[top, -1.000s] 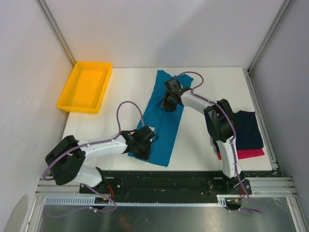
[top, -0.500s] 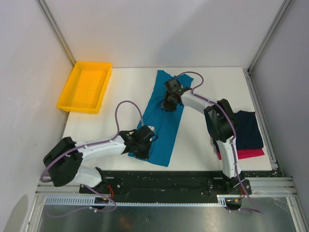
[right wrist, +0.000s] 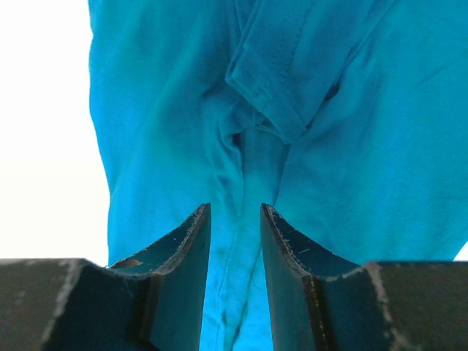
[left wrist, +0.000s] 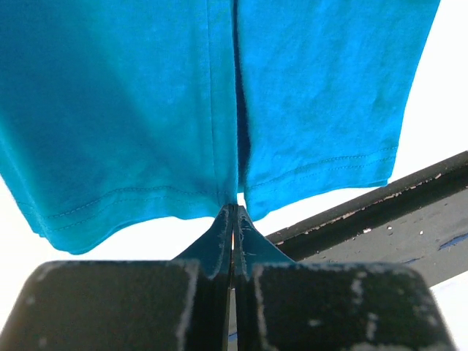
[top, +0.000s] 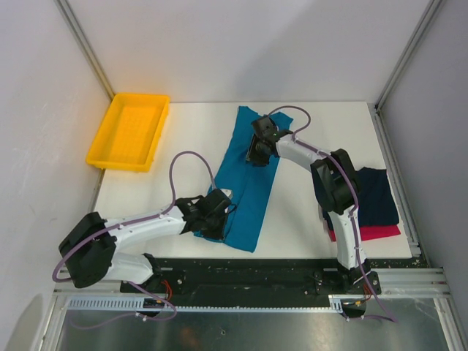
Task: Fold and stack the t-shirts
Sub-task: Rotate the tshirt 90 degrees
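Progress, as I read it: yellow tray (top: 101,131) sits in the far-left corner, with nothing visible in it. The teal-blue t-shirt (top: 247,201) lies mid-bench as a long narrow strip running from the far edge toward the near edge. It looks folded lengthwise with the cross folds not yet done. By the right edge, toward the near-right corner, the dark navy t-shirt (top: 376,191) lies on the red-pink t-shirt (top: 374,232). Both look folded and stacked. So I judge two shirts done, with the teal one left to finish and add to that pile.

Grippers: left gripper (left wrist: 233,212) is at the middle of the strip's near hem, jaws pressed together and pinching the hem cloth. Right gripper (right wrist: 235,213) is over the strip's far end near the sleeve fold, jaws a narrow gap apart. A ridge of cloth runs into the gap, but I cannot tell if it is gripped.
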Controlling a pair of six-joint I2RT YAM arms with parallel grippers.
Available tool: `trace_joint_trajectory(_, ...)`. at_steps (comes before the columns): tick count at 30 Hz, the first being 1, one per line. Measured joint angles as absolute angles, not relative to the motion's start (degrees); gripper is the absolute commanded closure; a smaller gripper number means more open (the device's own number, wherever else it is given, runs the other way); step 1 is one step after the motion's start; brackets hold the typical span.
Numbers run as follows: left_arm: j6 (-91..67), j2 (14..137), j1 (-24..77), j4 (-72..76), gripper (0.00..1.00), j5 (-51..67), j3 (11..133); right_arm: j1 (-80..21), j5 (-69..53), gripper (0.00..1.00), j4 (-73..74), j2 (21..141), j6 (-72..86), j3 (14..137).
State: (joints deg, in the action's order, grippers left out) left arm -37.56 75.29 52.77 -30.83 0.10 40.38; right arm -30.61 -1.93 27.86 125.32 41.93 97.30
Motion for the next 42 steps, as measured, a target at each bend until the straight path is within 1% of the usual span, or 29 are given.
trace_joint_trajectory(13, -37.54, 73.91, 52.77, -31.83, 1.0, 0.14, 40.27, -29.1, -1.83, 0.62, 27.62, 128.95, 41.34, 104.71)
trace_joint_trajectory(26, -37.54, 71.44, 52.77, -32.97, 1.0, 0.91, 38.79, -27.42, -1.39, 0.63, 29.06, 132.84, 41.39, 107.37)
trace_joint_trajectory(42, -37.45, 70.15, 52.77, -33.32, 1.0, 4.69, 37.26, -27.24, -1.37, 0.63, 29.47, 133.75, 41.41, 108.44)
